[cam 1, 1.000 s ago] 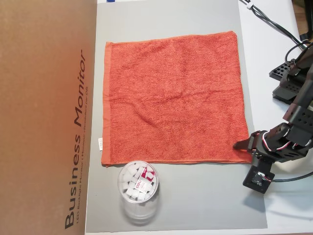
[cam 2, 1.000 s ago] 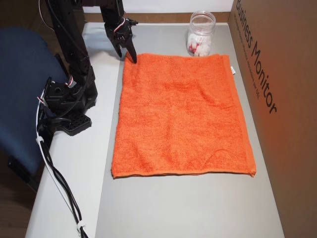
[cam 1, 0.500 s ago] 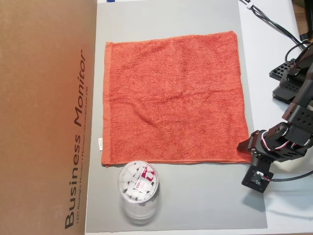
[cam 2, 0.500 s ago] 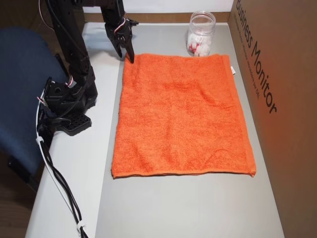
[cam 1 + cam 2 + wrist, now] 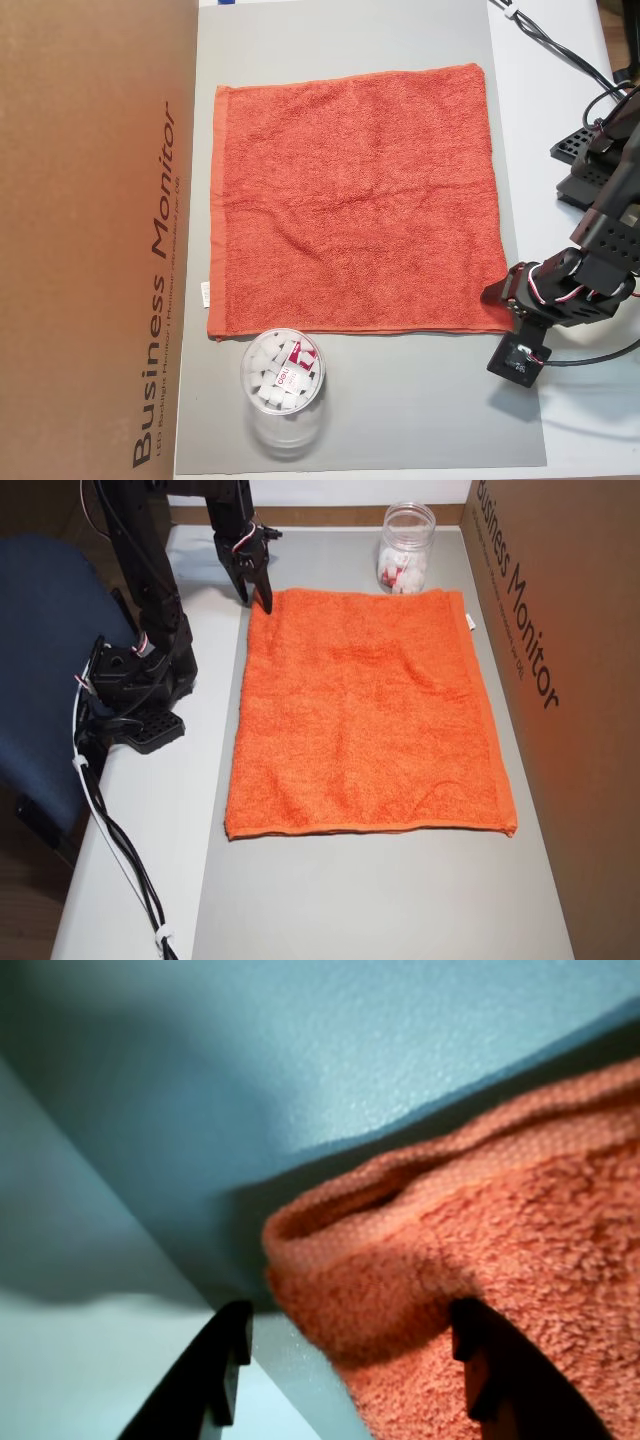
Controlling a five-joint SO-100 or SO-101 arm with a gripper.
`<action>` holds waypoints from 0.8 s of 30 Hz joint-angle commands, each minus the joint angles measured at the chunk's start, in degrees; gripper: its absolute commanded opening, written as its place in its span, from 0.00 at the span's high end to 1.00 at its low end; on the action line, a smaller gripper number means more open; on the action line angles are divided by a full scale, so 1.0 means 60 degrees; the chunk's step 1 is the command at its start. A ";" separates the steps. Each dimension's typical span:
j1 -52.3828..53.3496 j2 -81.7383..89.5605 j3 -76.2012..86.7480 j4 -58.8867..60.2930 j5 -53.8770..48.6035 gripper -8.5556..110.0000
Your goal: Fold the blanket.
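**Gripper positioned at blanket corner, fingers apart**

Gripper (image 5: 345, 1360) of the black two-finger arm sits at one corner of the orange-red, roughly square terry-cloth blanket (image 5: 355, 200). The wrist view shows its two dark fingers (image 5: 225, 1365) spread, with the hemmed corner of the blanket (image 5: 450, 1290) between them; the corner is slightly bunched and raised off the surface. Contact between fingers and cloth cannot be confirmed. In one overhead view the gripper (image 5: 500, 293) is at the blanket's lower right corner; in the other, the gripper (image 5: 258, 590) is at the blanket's (image 5: 365, 715) upper left corner.

Away from the gripper, the blanket lies flat and folded double on a grey rectangular mat (image 5: 400, 420), with light creases across its middle. A small white tag (image 5: 205, 293) projects from the hem on the side opposite the gripper.

Just beside the blanket edge that runs from the gripper's corner stands a clear plastic cup (image 5: 283, 385) holding small white and red items, well apart from the gripper. Beyond the blanket's far side is a brown cardboard box (image 5: 95, 240) printed "Business Monitor". The arm's black base (image 5: 135, 695) rests on the white table (image 5: 140, 840), near a blue chair (image 5: 45, 660).
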 commanded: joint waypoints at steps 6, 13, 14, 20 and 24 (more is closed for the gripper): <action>0.0015 -0.0454 -0.0190 -0.1011 -0.0044 0.81; 0.0161 -0.0469 -0.0176 -0.0996 -0.1245 0.89; 0.0176 -0.0469 -0.0176 -0.1011 -0.1304 0.90; 0.0190 -0.0469 -0.0176 -0.0996 -0.1304 0.93; 0.0205 -0.0396 -0.0176 -0.0967 -0.1172 0.93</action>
